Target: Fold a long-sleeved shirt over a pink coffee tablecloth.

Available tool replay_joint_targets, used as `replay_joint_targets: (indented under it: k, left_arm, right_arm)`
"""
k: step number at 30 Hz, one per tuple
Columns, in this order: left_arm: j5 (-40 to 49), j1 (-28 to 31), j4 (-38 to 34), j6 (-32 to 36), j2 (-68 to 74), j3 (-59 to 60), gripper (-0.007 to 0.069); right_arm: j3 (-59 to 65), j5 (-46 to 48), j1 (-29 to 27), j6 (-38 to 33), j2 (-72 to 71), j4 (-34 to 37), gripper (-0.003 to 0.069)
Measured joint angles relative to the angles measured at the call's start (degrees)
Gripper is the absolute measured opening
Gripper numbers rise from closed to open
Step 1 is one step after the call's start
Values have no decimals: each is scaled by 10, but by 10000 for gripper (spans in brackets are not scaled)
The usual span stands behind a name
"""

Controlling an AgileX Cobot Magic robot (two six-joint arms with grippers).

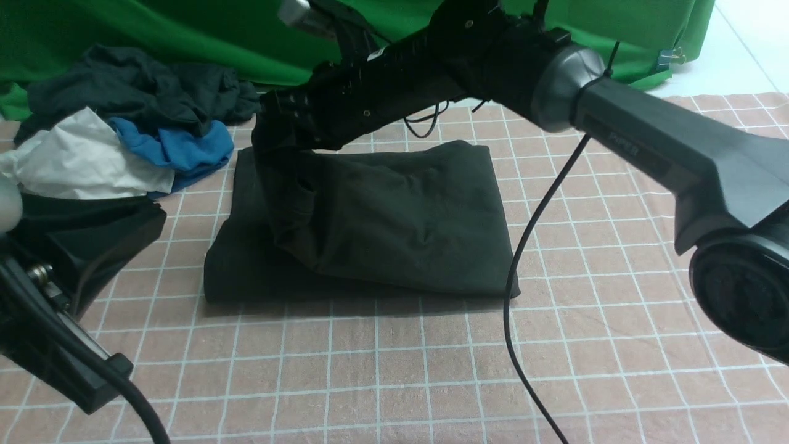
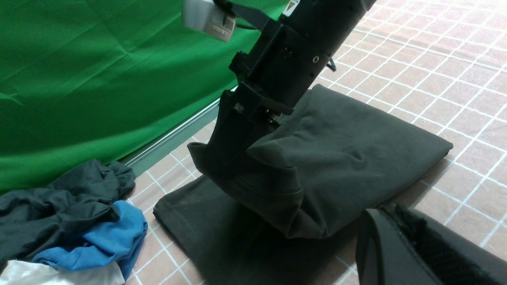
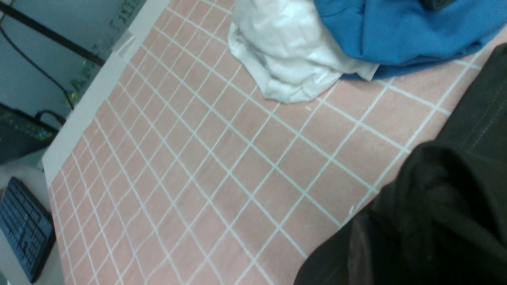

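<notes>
The black shirt (image 1: 394,222) lies folded into a thick rectangle on the pink checked tablecloth (image 1: 431,370), around the middle of the cloth and nearer its far edge. The right arm (image 1: 647,148) reaches across from the right side, and its gripper (image 1: 280,132) sits above the shirt's far left corner. The top layer of the shirt is lifted there and hangs from the gripper in a bunched fold, so the fingers are pinching the fabric, though the cloth hides their tips. The bottom layer stays flat on the tablecloth. The left arm (image 1: 49,296) is held high by the near left edge; its gripper (image 2: 416,253) shows only as a dark shape, and I cannot tell whether its fingers are spread or together. A pile of dark, blue and white clothes (image 1: 123,129) sits at the far left corner, against the green backdrop (image 1: 154,31)
</notes>
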Motion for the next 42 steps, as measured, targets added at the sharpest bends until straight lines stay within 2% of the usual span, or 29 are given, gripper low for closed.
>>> replay_joint_targets:
  k: [18,22,23,26,27,28,29,32,35,36,38,39,40,42]
  left_arm:
    - [0,0,-3,0,0,0,18]
    - [0,0,-3,-1,0,0,18]
    - [0,0,0,-2,0,0,18]
    - [5,0,11,-18,0,0,18]
    - [9,0,22,-32,0,0,18]
    - [9,0,24,-35,0,0,18]
    - [11,0,48,-62,0,0,18]
    - [11,0,86,-120,5,0,18]
    - [8,0,113,-169,30,0,18]
    - [4,0,117,-181,47,0,18]
    - [-1,0,120,-200,91,-6,18]
    - [-1,0,120,-204,101,-7,18]
    - [0,5,121,-217,139,-23,18]
    - [2,25,120,-233,194,-52,18]
  right_arm:
    - [0,-93,22,-3,48,41,95]
    - [0,-97,27,4,51,42,191]
    - [-4,-93,30,17,51,44,282]
    - [-23,-56,27,23,50,45,430]
    - [-33,-28,22,25,46,45,462]
    - [-34,-23,21,25,45,45,465]
    - [-47,28,7,28,35,42,465]
    - [-56,103,-25,29,7,17,379]
    - [-57,172,-51,37,-25,-40,216]
    - [-57,184,-56,46,-38,-65,189]
    - [-57,198,-61,75,-64,-165,118]
    - [-57,201,-61,82,-70,-176,111]
    - [-47,203,-61,108,-94,-254,95]
    - [-10,206,-60,139,-142,-364,90]
